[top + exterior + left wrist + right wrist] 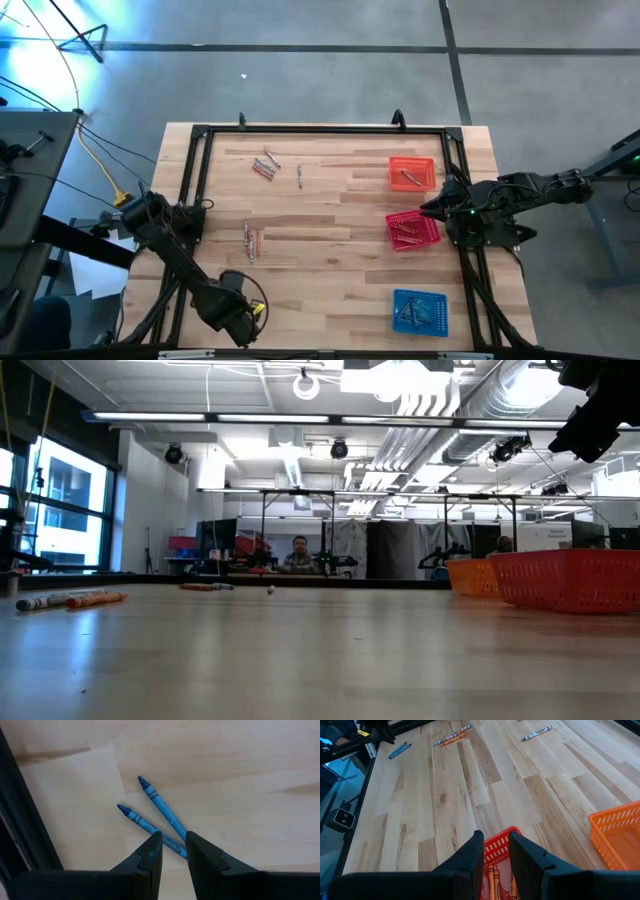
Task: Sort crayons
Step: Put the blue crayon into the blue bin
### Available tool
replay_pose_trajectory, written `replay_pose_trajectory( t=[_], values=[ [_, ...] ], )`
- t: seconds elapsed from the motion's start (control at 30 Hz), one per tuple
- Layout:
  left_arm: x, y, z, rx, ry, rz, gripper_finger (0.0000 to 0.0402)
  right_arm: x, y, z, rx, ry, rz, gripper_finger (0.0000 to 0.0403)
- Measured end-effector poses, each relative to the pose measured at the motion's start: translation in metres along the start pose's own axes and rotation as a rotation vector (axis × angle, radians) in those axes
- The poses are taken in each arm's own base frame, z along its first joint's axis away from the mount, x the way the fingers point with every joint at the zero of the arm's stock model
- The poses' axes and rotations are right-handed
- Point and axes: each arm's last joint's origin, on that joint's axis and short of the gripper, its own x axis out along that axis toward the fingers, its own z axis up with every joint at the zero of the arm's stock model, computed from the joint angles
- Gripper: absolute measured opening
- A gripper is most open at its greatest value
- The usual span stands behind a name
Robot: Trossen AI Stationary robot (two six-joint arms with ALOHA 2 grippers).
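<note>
Two blue crayons (pixel 160 807) lie on the table at its near left, below my left gripper (pixel 173 846). Its fingers are slightly apart, and the nearer crayon's (pixel 172 847) end shows in the gap; I see no touch. They also show in the right wrist view (pixel 400 750). My right gripper (pixel 496 845) hangs above the red basket's (pixel 413 230) far rim, slightly open and empty. Grey and orange crayons lie mid-left (pixel 251 241) and at the far middle (pixel 265 166), with one grey crayon (pixel 299 176) beside them.
An orange basket (pixel 412 172) with crayons stands at the far right and a blue basket (pixel 420 310) at the near right. A black frame (pixel 300 130) rims the table. A person (pixel 298 555) sits in the room far behind.
</note>
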Motion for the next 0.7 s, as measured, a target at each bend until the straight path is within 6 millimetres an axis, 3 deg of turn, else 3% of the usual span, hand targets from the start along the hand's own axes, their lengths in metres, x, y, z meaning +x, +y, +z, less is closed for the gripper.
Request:
replay_pose_trajectory(
  t=[0.4,0.7],
  values=[
    [0.0,0.009,-0.001,0.131,-0.046,0.058,0.0074,0.0,0.0,0.0,0.0,0.0,0.0,0.0084],
    [0.001,0.014,-0.004,0.136,-0.066,0.059,0.0074,0.0,0.0,0.0,0.0,0.0,0.0,0.0084]
  ],
)
